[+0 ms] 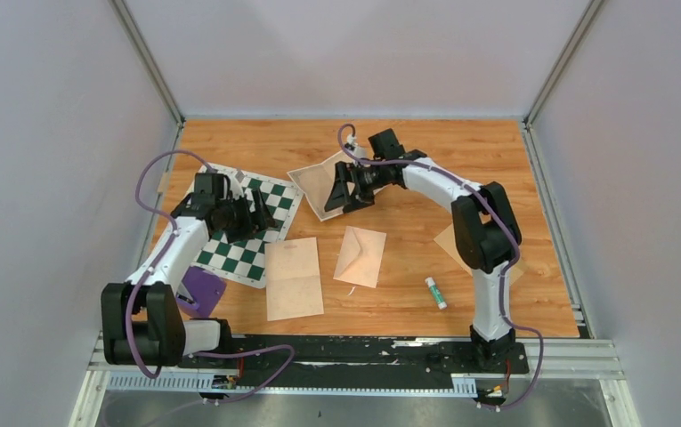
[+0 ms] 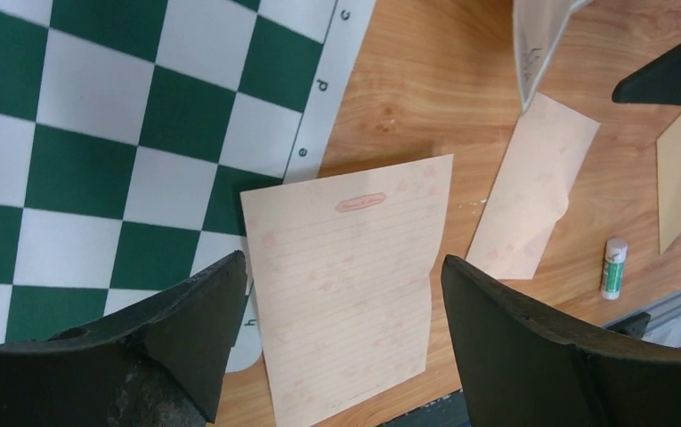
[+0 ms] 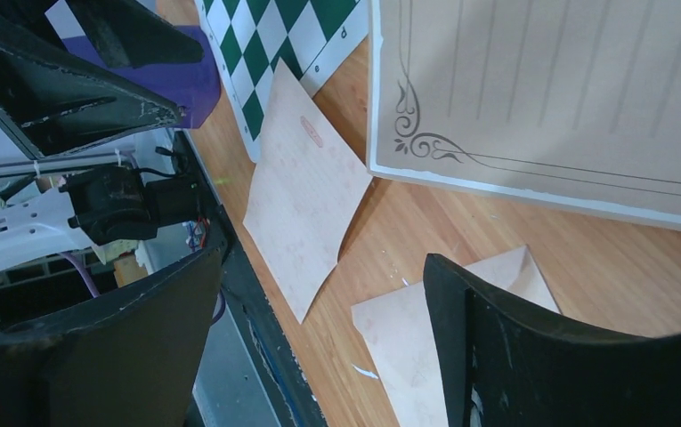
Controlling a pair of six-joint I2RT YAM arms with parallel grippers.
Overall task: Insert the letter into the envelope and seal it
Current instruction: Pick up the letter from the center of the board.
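Note:
A cream sheet with a dark ornate border lies at the back middle of the table with one edge curled up. My right gripper hovers at its near right edge, open and empty; the sheet sits just beyond the fingertips. The tan envelope lies flat near the table's middle with its flap folded over. My left gripper is open over the chessboard's right edge, with nothing between its fingers.
The letter, a peach lined sheet, lies flat below my left gripper. A green and white chessboard mat covers the left side, with a purple piece by it. A glue stick and another tan piece lie on the right.

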